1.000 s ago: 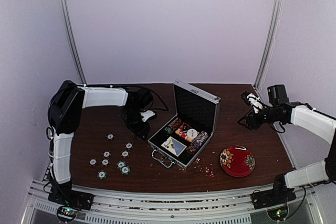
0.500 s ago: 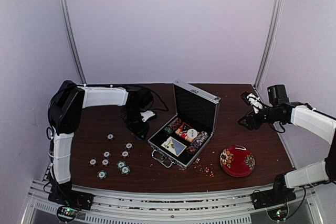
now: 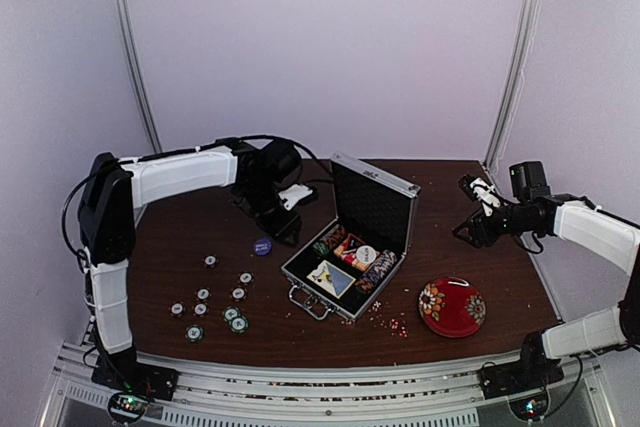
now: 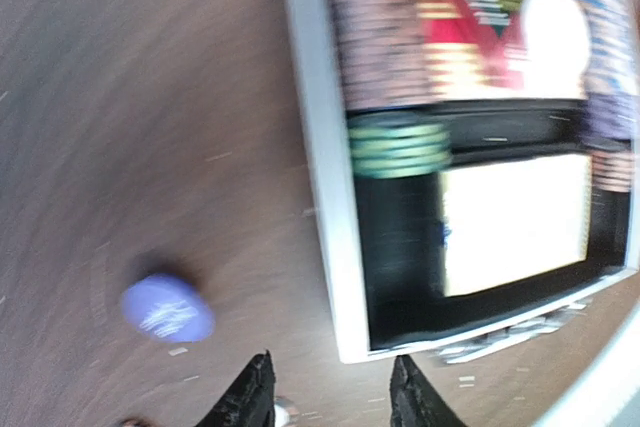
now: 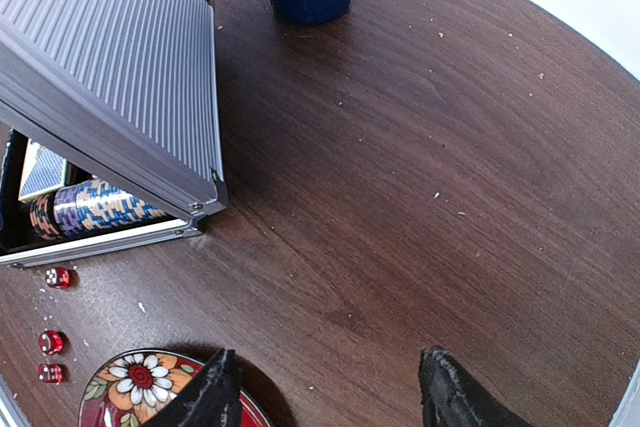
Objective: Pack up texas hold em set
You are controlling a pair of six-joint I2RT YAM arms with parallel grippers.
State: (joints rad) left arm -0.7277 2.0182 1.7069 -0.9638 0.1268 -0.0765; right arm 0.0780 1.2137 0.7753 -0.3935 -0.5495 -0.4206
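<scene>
- Dark worktop (image 3: 170, 247) held the open silver briefcase (image 3: 372, 209), poker chips (image 3: 238, 294) loose at its left.
- My left pincer (image 4: 332, 367) hung half-open and empty beside it; right pincer (image 5: 330, 362) likewise.
- Blue chip (image 4: 167, 309) lay flat outside; I judged it could slip my grasp.

Blurry picture here: the left gripper (image 4: 330, 399) pokes in at six o'clock, fingertips apart, only bare table (image 4: 150, 97) between them. A purple chip (image 4: 167, 309) lies at eight o'clock. The silver-rimmed briefcase (image 4: 322, 197) fills three o'clock, green chips (image 4: 398, 144) stacked beside a cream card box (image 4: 515, 222).
</scene>
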